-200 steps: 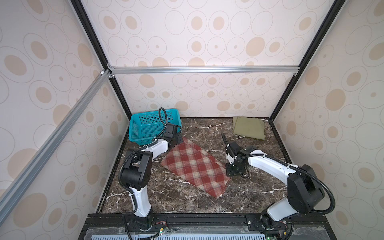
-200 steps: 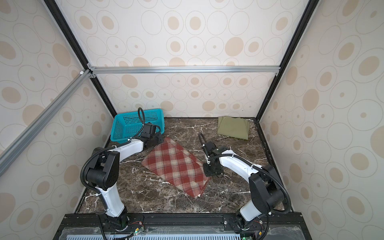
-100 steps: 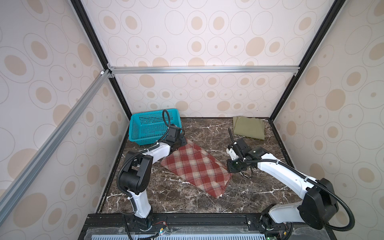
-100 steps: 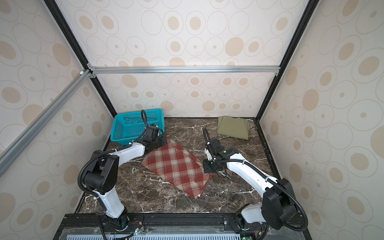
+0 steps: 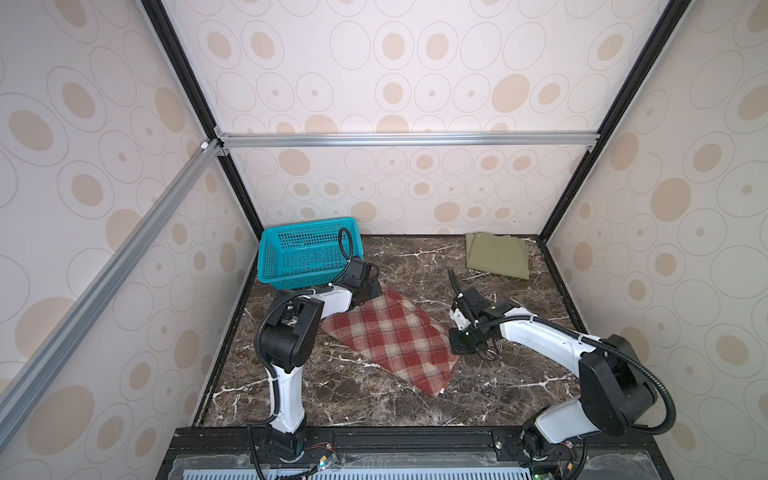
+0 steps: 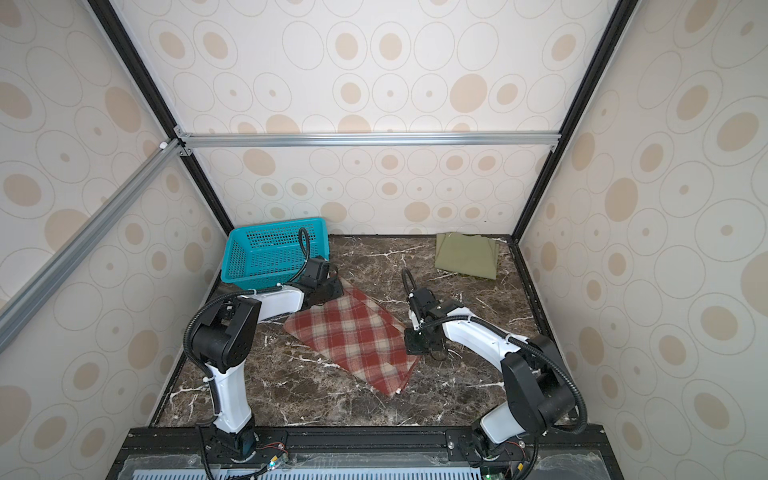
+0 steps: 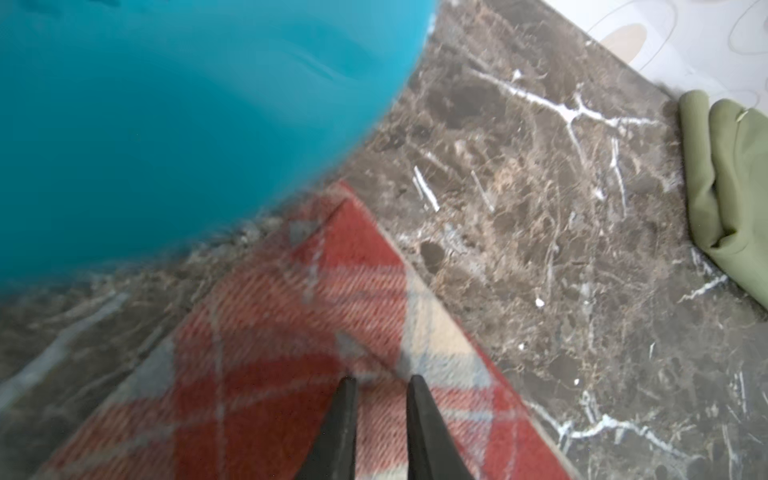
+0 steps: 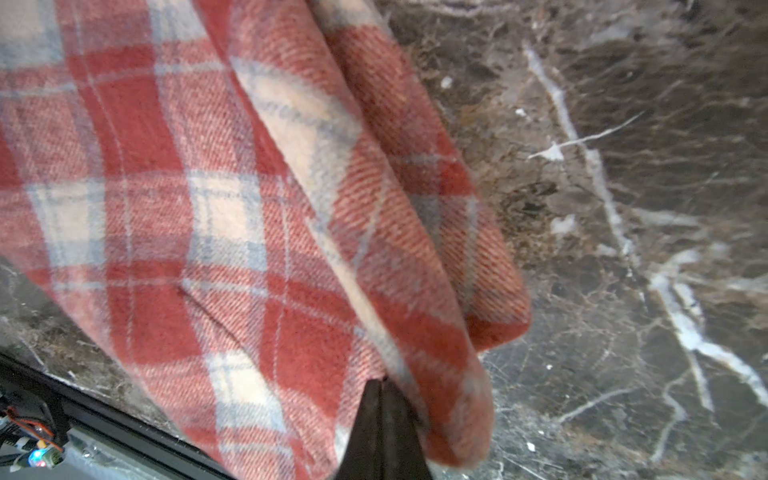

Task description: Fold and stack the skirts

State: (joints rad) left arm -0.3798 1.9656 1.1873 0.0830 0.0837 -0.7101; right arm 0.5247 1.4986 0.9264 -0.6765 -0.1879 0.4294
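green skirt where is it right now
In both top views the green skirt lies folded in the table's far right corner, apart from the plaid skirt at the middle and opposite the basket at far left.

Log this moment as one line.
left gripper: part open over plaid skirt, far corner | right gripper: shut on its right edge | olive skirt: folded, rear
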